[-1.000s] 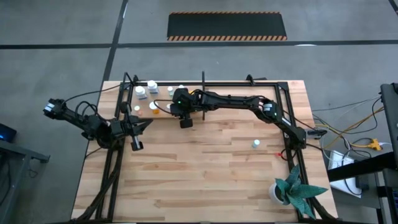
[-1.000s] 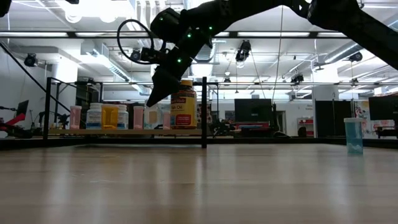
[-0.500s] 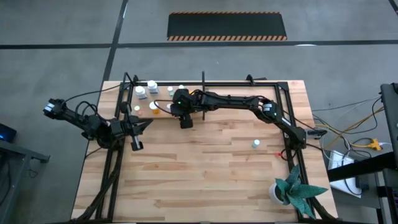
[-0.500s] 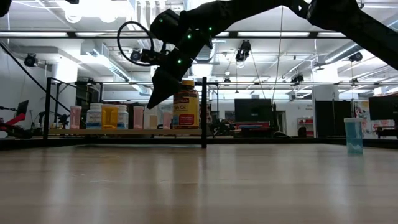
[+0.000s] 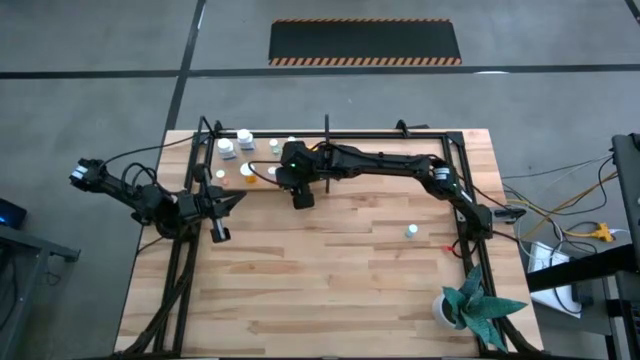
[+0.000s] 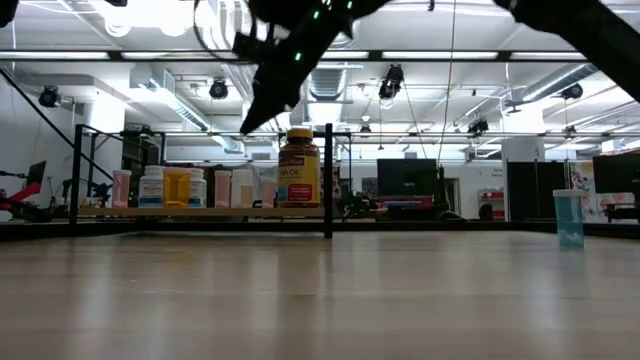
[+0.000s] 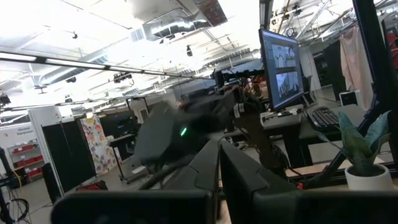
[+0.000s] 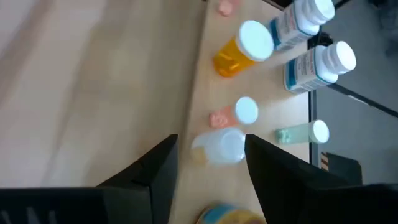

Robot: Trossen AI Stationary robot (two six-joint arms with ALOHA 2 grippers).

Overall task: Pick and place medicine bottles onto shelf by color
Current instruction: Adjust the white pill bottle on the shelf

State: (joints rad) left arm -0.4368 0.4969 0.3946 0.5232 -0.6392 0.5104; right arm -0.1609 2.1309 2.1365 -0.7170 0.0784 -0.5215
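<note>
On the shelf [image 6: 200, 212], amber jar [image 6: 298, 168] apparently below the open right end effector [image 6: 262, 105].

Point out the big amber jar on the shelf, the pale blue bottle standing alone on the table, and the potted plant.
amber jar [image 6: 298, 172]: low view, on its label.
pale blue bottle [image 6: 569, 217]: low view, mid-body.
potted plant [image 5: 470, 301]: high view, on its leaves.

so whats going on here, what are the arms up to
A two-armed robot is sorting medicine bottles onto a shelf along the far edge of the table. The right gripper hangs over the shelf's row of bottles, fingers apart and holding nothing, with the amber jar standing below. The left gripper waits at the table's left side, shut. One pale blue bottle stands off the shelf.
</note>
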